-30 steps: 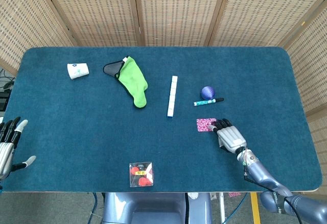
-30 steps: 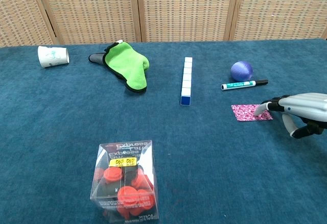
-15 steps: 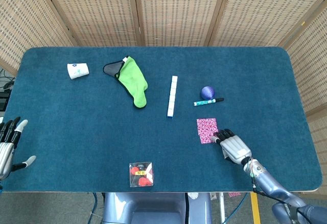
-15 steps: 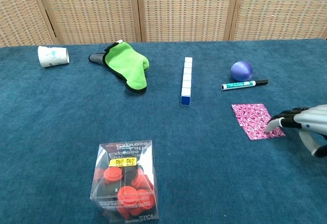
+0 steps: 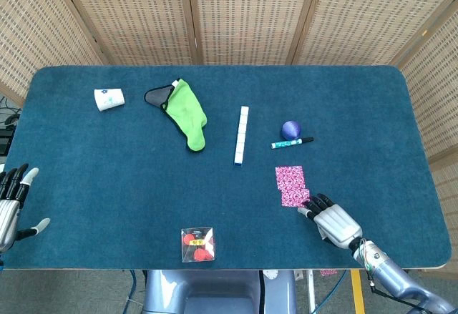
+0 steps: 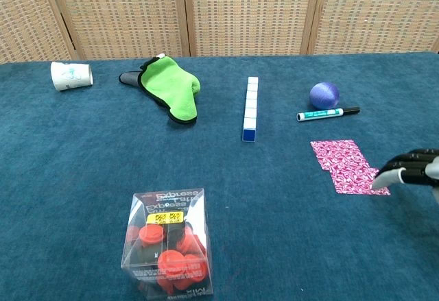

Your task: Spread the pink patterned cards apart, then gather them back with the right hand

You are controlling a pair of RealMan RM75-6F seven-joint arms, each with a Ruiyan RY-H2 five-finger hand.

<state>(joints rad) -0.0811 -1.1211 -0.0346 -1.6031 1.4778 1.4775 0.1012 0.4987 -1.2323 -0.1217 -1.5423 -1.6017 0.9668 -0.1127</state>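
The pink patterned cards [image 5: 292, 185] lie fanned into a short overlapping strip on the blue table [image 5: 107, 171], right of centre; the chest view shows the cards [image 6: 348, 166] running towards the near right. My right hand [image 5: 330, 219] is palm down just behind the strip's near end, its fingertips [image 6: 383, 177] touching the nearest card's corner. It holds nothing. My left hand [image 5: 11, 203] hovers above the table's far left edge with fingers apart, far from the cards, and is absent from the chest view.
Just beyond the cards lie a teal marker [image 5: 292, 142] and a purple ball [image 5: 290, 129]. A row of white blocks [image 5: 242, 134] sits at centre. A green glove [image 5: 187, 114] and a tipped paper cup [image 5: 109, 99] are at the back left, and a clear box of red pieces [image 5: 197, 244] at the front.
My right hand has drawn back towards the near edge, dragging cards with it. The compact pink stack has stretched into a longer overlapping strip. The left hand has not moved.
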